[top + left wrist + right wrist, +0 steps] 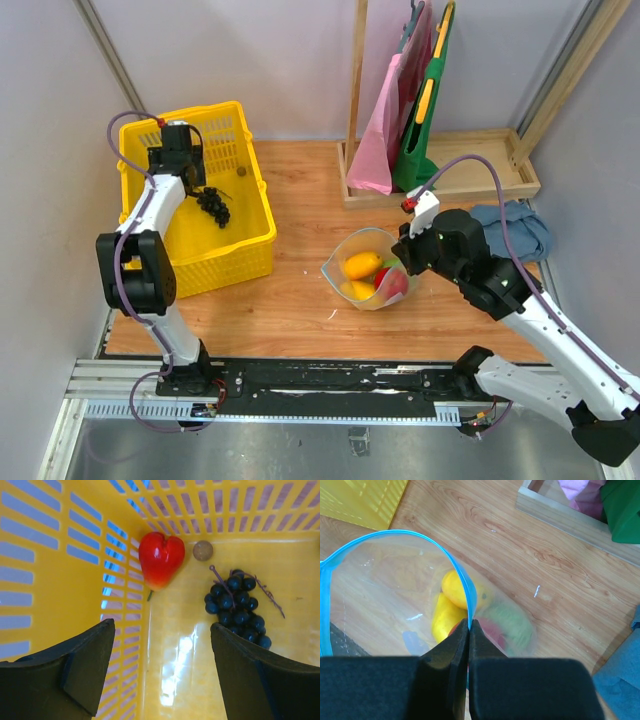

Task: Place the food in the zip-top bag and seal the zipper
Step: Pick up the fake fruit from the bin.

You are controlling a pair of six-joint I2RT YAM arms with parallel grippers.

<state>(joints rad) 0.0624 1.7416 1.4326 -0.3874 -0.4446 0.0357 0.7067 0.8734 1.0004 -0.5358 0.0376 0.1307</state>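
Observation:
The clear zip-top bag (pixel 362 268) stands open on the wooden table, holding a mango (pixel 361 264), a yellow piece (pixel 360 290), a red piece (pixel 393 283) and a green one. My right gripper (pixel 409 250) is shut on the bag's blue zipper strip (pixel 460 580) at its right edge, holding the mouth open; the bag (pixel 385 595) fills the right wrist view. My left gripper (pixel 190 180) is open inside the yellow basket (pixel 255 235), above its floor. The grape bunch (pixel 239 606) lies just right of it; it also shows in the top view (pixel 214 206). A red fruit (pixel 160 559) leans in the basket corner.
A small brown coin-like disc (pixel 202 550) lies on the basket floor. A wooden tray (pixel 500 185) with pink and green bags on a stand sits at the back right. A blue cloth (pixel 515 230) lies beside my right arm.

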